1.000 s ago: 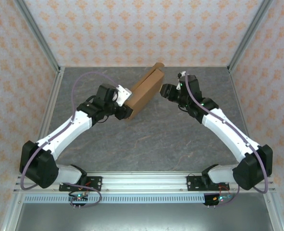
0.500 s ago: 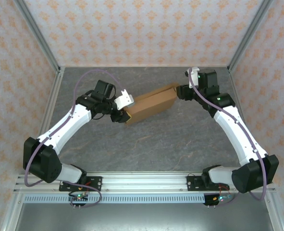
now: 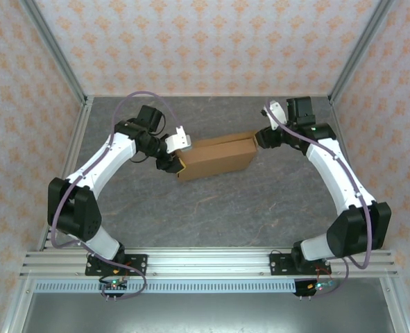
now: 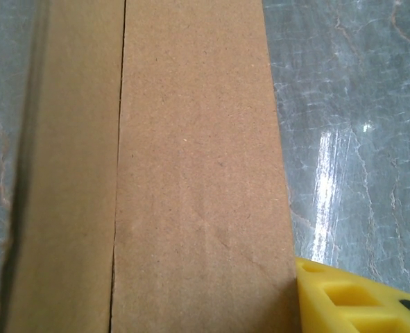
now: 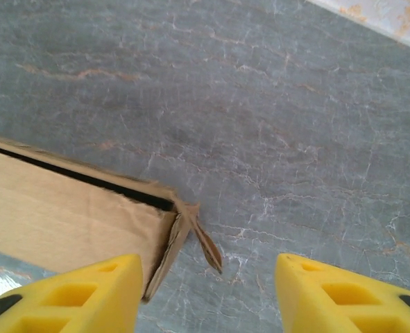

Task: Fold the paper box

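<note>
1. Paper box (image 3: 217, 157) lies level 9-to-3 o'clock, just 12 of table (image 3: 211, 208) ctr; a sec ago it pointed at 1.
2. Left gripper (image 3: 179, 161) clamps its 9 o'clock end.
3. Right gripper (image 3: 260, 139) half open at 3 o'clock end.

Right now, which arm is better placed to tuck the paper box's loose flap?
Right: the right pincer, open, faces the loose flap; the left pincer grips the paper box at its other end.
</note>
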